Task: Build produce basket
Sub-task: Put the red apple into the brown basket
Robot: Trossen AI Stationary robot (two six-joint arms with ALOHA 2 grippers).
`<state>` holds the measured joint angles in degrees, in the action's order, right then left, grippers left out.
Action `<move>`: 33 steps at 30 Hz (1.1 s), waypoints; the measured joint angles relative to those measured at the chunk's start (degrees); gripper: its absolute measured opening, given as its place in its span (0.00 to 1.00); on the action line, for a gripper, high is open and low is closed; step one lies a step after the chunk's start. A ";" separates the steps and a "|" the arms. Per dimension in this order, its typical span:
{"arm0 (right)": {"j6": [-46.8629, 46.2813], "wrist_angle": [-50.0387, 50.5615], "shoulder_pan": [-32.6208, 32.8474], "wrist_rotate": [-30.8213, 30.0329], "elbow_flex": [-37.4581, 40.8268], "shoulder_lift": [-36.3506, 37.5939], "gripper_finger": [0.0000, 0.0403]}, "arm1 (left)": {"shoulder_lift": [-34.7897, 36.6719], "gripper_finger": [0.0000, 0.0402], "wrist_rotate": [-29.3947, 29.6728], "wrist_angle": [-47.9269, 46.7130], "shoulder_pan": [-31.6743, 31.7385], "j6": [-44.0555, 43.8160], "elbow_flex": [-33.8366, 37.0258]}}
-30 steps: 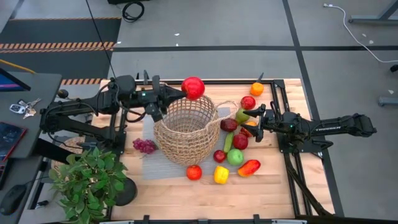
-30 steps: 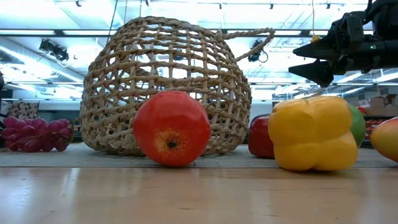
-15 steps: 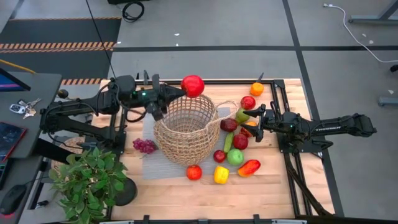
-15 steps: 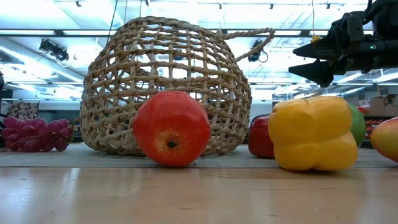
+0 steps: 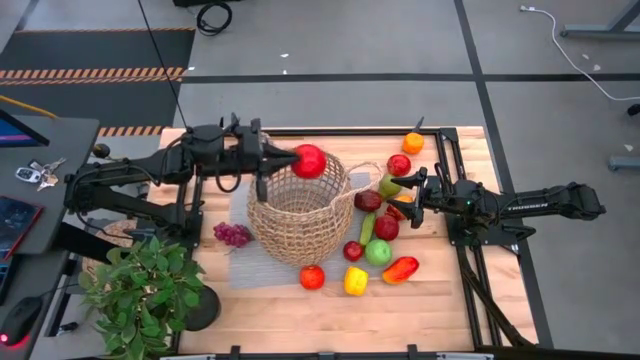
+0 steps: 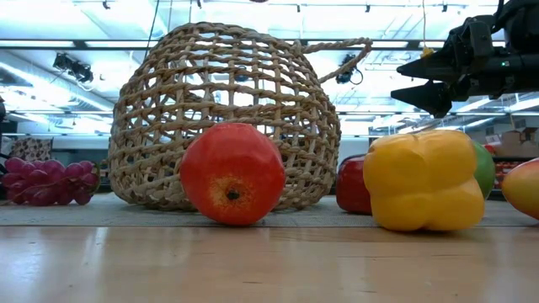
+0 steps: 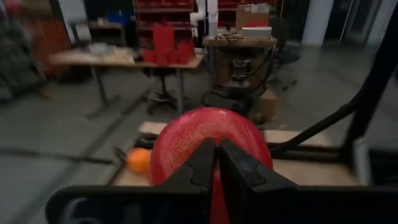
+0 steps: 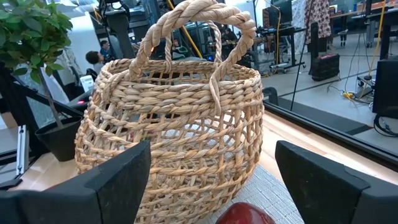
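High view: the left gripper (image 5: pixel 283 158), jaws pinched shut on a large round red fruit (image 5: pixel 309 160), holds it over the rim of the round tan woven wicker basket (image 5: pixel 297 212). The right gripper (image 5: pixel 397 190) waits open beside the scattered toy produce (image 5: pixel 378 252), nearly all still unpacked.

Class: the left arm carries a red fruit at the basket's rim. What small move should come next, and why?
Probably carry the red fruit a little further over the basket opening, then release. The left gripper, jaws shut on it, holds it above the far rim rather than the middle, so dropping now might hit the edge. The right gripper waits open among the produce.
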<state>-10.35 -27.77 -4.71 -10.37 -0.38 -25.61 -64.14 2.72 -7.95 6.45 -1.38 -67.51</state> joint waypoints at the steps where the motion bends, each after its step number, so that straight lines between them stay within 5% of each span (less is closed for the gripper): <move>1: 0.00 0.00 0.00 -0.02 -0.01 0.01 0.86 | 0.00 0.06 0.00 -0.19 -0.32 -2.93 0.00; 13: 0.00 0.00 0.02 -0.01 -0.01 0.01 0.86 | 0.00 0.08 0.00 -0.54 -3.20 -27.92 0.00; 20: 0.00 0.00 0.00 0.00 0.00 0.00 0.86 | 0.00 0.05 -3.14 0.63 -3.59 -28.01 0.00; 33: 0.00 0.00 0.01 0.00 0.00 0.01 0.86 | 0.02 0.04 -10.68 16.39 0.22 -27.88 0.00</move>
<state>-10.35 -27.77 -4.69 -10.37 -0.39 -25.60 -64.12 -7.96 8.44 6.67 -29.26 -67.51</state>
